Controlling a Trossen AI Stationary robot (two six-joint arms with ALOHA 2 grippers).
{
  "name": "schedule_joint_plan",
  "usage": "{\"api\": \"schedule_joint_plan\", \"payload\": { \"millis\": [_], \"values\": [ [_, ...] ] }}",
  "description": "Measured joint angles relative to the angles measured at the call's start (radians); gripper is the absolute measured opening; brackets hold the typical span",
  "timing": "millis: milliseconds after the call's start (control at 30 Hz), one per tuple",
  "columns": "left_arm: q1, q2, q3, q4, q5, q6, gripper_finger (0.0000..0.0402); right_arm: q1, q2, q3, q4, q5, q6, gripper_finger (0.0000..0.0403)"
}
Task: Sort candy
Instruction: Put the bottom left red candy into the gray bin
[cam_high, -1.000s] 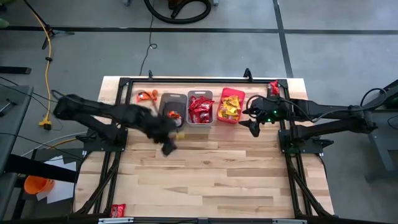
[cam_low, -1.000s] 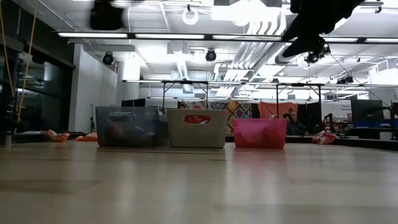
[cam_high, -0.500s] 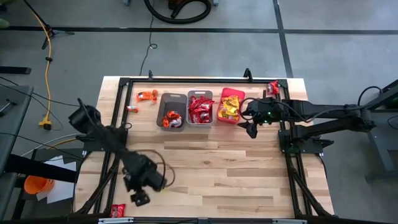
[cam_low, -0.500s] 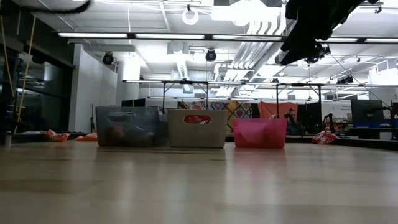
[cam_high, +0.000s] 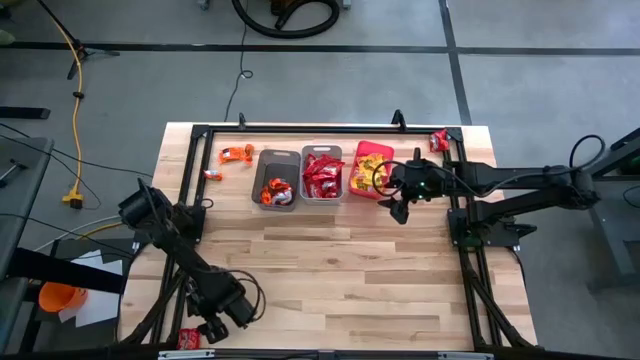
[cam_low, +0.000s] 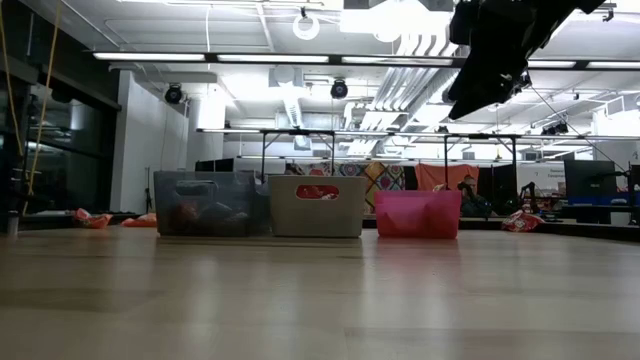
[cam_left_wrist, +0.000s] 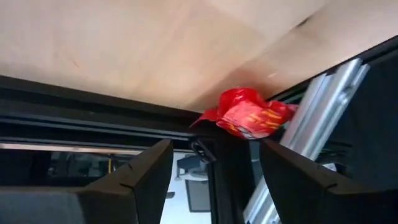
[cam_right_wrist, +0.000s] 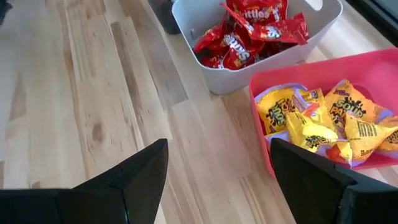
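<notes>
Left gripper (cam_high: 207, 330), spread, reaches low over a red candy (cam_high: 188, 339) at the table's near-left corner; right gripper (cam_high: 401, 207), spread, hovers beside the pink bin (cam_high: 371, 192).

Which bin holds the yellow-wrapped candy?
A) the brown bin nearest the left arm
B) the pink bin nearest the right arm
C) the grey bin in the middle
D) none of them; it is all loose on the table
B: in the right wrist view the yellow packets lie inside the pink bin, while the grey bin beside it holds red ones.
</notes>
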Motion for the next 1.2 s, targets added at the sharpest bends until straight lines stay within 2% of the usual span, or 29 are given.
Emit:
{"api": "schedule_joint_plan", "payload": {
  "millis": [267,600,733,800,867,1000,1033,1200],
  "values": [
    [-0.044,0.039,0.001,0.162,0.001,-0.092,0.0227,0.000,0.043,0.000,0.017,0.000,0.000,0.0277],
    [-0.088,0.106,0.001,0.172,-0.032,-0.122,0.0227,0.000,0.051,0.000,0.031,0.000,0.020,0.0277],
    [-0.088,0.118,0.001,0.183,-0.037,-0.087,0.0218,0.000,0.051,0.000,0.033,0.000,0.019,0.0277],
    [-0.084,0.118,0.001,0.203,-0.036,-0.061,0.0194,0.000,0.051,0.000,0.033,0.000,0.020,0.0277],
    [-0.080,0.116,0.001,0.216,-0.037,-0.040,0.0154,0.000,0.051,0.000,0.033,0.000,0.019,0.0277],
    [-0.059,0.108,0.001,0.222,-0.034,0.034,0.0032,0.000,0.051,0.000,0.033,0.000,0.018,0.0277],
    [-0.049,0.098,0.001,0.222,-0.034,0.053,0.0017,0.000,0.051,0.000,0.033,0.000,0.017,0.0277],
    [0.034,-0.010,0.001,0.154,-0.038,0.214,0.0004,0.000,0.051,0.000,0.033,0.000,0.016,0.0277]
  ]
}}
